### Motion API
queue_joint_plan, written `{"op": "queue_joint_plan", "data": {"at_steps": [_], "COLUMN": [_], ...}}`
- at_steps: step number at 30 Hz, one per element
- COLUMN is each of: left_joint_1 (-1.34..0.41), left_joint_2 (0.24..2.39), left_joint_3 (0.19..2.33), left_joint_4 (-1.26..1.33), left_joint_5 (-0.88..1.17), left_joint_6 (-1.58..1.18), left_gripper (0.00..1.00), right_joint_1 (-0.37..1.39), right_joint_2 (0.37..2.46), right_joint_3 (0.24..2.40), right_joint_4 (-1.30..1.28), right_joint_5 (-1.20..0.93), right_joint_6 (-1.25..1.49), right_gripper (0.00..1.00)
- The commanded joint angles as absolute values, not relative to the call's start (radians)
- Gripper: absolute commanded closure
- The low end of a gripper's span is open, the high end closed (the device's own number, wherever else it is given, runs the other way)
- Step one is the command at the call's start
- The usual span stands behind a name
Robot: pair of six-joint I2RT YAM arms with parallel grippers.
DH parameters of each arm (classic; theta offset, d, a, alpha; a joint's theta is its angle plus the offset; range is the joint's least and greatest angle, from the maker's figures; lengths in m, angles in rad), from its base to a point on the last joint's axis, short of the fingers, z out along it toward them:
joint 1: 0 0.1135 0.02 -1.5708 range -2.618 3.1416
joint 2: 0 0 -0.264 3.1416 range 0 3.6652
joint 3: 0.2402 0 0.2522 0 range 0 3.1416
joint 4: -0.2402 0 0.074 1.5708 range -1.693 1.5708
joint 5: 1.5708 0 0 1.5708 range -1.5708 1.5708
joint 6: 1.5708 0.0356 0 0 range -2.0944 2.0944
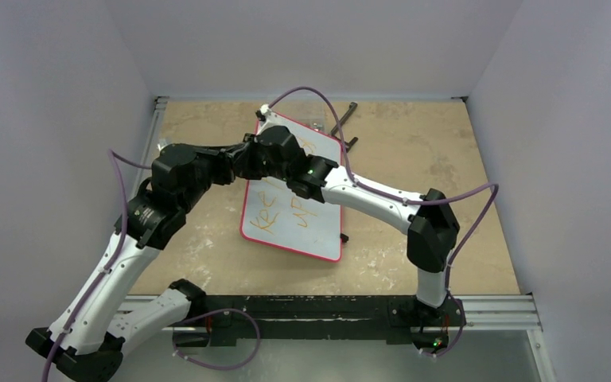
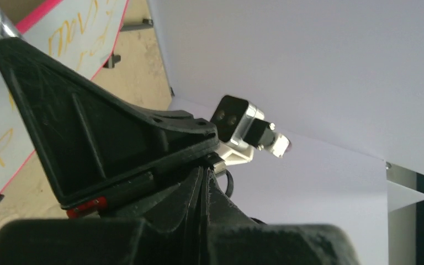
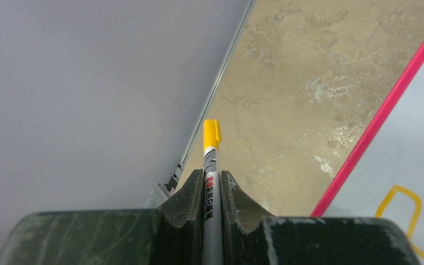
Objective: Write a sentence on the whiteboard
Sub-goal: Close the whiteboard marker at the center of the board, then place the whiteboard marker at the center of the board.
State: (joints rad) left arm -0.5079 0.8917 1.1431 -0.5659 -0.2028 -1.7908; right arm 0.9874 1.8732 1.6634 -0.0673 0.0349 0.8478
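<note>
The whiteboard (image 1: 318,235) lies flat mid-tabletop (image 1: 414,159). Its orange sentence (image 1: 264,215) is partly hidden under both arms, which meet over the board's far end. The right claw (image 3: 212,179) is clamped on a marker (image 3: 211,142), whose yellow end juts past the fingertips, beside the board's red edge. The left claw (image 2: 204,190) is fully closed and holds nothing.

Orange handwritten sentence (image 1: 264,215) on whiteboard (image 1: 310,239), set in two lines. Legible only in part: "Kee…" on the first line, "UPW…" on the second; remainder hidden. Small red and black print on barrel of marker (image 3: 211,187), too fine to read.
</note>
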Motion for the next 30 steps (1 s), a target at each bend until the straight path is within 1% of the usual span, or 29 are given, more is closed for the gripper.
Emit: {"op": "queue_joint_plan", "data": {"at_steps": [1,7,9,11,14,15,18,24,30], "left_joint_1": [-0.529,-0.528,-0.527,-0.526,-0.525,-0.525,-0.52,-0.51,-0.511], "left_joint_2": [0.877,0.85,0.844,0.838,0.828,0.826,0.822,0.811,0.803], "left_joint_3": [1.146,1.163,1.174,1.189,1.206,1.214,1.228,1.271,1.354], "left_joint_4": [-0.499,-0.532,-0.553,-0.572,-0.581,-0.587,-0.593,-0.627,-0.709], "left_joint_5": [-0.112,-0.179,-0.202,-0.225,-0.255,-0.263,-0.275,-0.303,-0.414], "left_joint_6": [-1.769,-1.744,-1.731,-1.715,-1.685,-1.676,-1.656,-1.588,-1.441], "left_gripper": [1.0,1.0,0.89,0.68,0.42,0.36,0.29,0.27,0.23], "right_joint_1": [0.996,0.988,0.985,0.981,0.969,0.965,0.954,0.931,0.893], "right_joint_2": [1.834,1.802,1.788,1.773,1.747,1.74,1.718,1.67,1.594], "right_joint_3": [1.712,1.697,1.697,1.685,1.664,1.659,1.644,1.618,1.557], "right_joint_4": [-0.033,-0.013,-0.015,-0.014,-0.012,-0.011,-0.014,-0.033,-0.045], "right_joint_5": [0.059,0.058,0.062,0.071,0.074,0.075,0.084,0.116,0.159], "right_joint_6": [0.904,0.861,0.848,0.839,0.831,0.827,0.817,0.785,0.739], "right_gripper": [1.0,1.0,1.0,1.0,1.0,1.0,1.0,1.0,1.0]}}
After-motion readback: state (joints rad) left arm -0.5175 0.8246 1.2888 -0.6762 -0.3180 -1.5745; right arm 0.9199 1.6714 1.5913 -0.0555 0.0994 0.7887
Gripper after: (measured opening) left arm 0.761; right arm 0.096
